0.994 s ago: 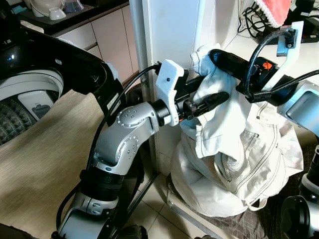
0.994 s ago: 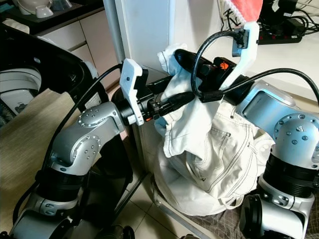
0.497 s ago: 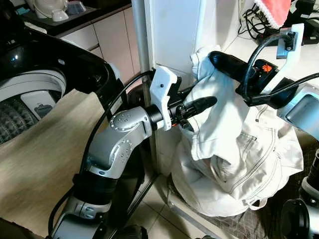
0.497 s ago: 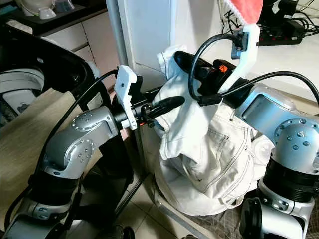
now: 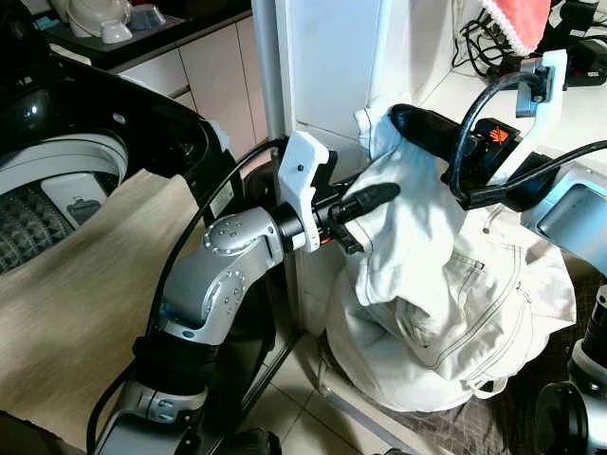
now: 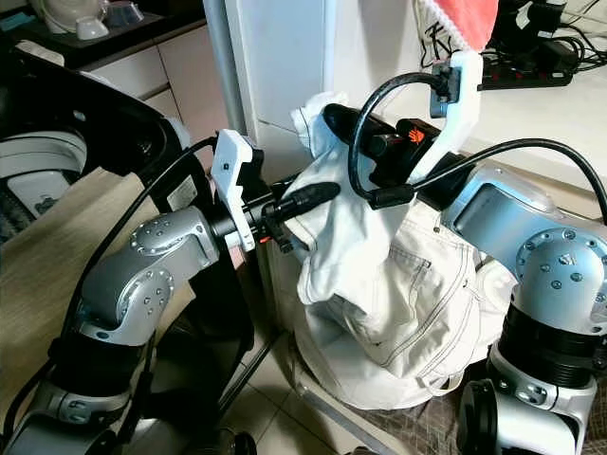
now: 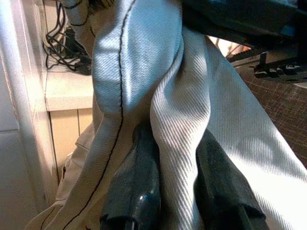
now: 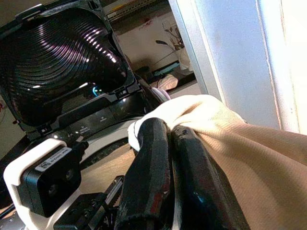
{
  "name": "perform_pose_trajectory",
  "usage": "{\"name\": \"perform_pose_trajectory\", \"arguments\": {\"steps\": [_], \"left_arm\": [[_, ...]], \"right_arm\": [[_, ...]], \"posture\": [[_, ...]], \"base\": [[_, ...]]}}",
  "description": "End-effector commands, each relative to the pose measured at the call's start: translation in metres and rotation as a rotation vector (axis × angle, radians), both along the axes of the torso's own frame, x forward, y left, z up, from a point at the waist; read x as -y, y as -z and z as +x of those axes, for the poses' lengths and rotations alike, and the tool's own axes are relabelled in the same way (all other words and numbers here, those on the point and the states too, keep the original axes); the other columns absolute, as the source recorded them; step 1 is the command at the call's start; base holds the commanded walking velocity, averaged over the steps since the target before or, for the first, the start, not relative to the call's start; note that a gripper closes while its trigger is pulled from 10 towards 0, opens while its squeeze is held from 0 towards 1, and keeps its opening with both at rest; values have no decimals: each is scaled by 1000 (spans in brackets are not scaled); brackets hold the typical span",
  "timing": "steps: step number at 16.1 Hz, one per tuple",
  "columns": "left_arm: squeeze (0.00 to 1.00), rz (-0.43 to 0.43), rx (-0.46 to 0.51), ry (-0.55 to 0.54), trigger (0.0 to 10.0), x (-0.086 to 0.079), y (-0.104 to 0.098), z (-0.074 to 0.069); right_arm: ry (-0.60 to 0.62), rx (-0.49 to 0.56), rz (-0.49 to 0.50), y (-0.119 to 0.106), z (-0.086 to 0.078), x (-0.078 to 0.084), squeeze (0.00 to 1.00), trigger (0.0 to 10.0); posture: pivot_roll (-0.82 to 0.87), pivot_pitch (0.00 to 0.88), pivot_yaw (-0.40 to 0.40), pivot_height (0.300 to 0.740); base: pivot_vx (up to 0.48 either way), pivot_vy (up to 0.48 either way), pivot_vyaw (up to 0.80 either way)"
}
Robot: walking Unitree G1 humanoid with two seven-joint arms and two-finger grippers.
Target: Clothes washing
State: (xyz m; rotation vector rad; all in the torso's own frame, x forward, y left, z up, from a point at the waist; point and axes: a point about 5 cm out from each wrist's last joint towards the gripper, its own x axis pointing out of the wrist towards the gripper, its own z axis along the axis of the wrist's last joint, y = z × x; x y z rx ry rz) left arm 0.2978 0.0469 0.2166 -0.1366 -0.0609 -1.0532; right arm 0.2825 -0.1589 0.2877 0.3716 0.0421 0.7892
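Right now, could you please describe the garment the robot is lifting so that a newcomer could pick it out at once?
Start at the tall white cabinet beside the open washing machine. In front of it, a heap of pale laundry sits low. The garment is the white trousers with dark stitching, held above the heap by the left claw and the right claw.

white pillar (image 5: 327,66) stands beside washer (image 5: 57,180).

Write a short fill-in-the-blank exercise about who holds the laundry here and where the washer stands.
1. Both grippers are shut on the ____ garment.
2. The right gripper holds the cloth ____ than the left gripper.
3. The washing machine, on the robot's left, has its lid ____.

Missing words: white; higher; open
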Motion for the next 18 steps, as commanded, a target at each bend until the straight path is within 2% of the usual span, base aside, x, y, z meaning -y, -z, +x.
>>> {"name": "perform_pose_trajectory", "arguments": {"steps": [1, 5, 6, 7, 8, 9, 13, 14, 15, 16, 17, 18], "left_arm": [[0, -14, 13, -30, 0, -5, -3, 2], [0, -30, 5, -51, 0, -7, -4, 5], [0, -35, 5, -63, 0, -9, -4, 6], [0, -36, 6, -69, 0, -9, -5, 6], [0, -40, 6, -80, 0, -11, -5, 7], [0, -62, 8, -136, 0, -18, -7, 13], [0, -77, 46, -247, 0, -44, -17, 24], [0, -84, 158, -415, 0, -90, -46, 38], [0, -87, 209, -484, 0, -107, -59, 41], [0, -102, 320, -624, 0, -139, -89, 46], [0, -100, 466, -802, 0, -175, -125, 46], [0, -98, 628, -990, 0, -209, -169, 38]], "right_arm": [[-35, 40, -5, -7, -6, -5, 0, 0], [-30, 40, -13, -5, -7, -6, 0, 0], [-23, 47, -18, -6, -6, -6, 0, 2863], [-19, 50, -22, -6, -6, -5, 0, 2863], [-21, 51, -16, -6, -6, -6, 553, 10000], [-40, 59, -5, -7, -7, -7, 1000, 10000], [-25, 97, -33, -12, -8, -5, 1000, 10000], [-20, 123, -32, -15, -11, -3, 0, 10000], [-16, 128, -32, -15, -12, -2, 0, 10000], [-6, 131, -37, -15, -12, -1, 0, 10000], [-2, 132, -38, -14, -11, -1, 0, 10000], [-1, 134, -37, -13, -11, -1, 0, 10000]], "posture": [[-88, 0, 56, 740], [-90, 0, 56, 740], [-90, 0, 56, 740], [-90, 0, 56, 740], [-91, 0, 55, 740], [-92, 0, 55, 740], [-95, 0, 54, 740], [-95, 0, 53, 740], [-93, 0, 51, 740], [-93, 0, 51, 740], [-83, 0, 45, 740], [-83, 0, 45, 740]], "base": [[0, 0, 0], [0, 0, 0], [0, 0, 0], [0, 0, 0], [0, 0, 0], [0, 0, 0], [0, 0, 0], [0, 0, 0], [0, 0, 0], [0, 0, 0], [0, 0, 0], [0, 0, 0]]}}
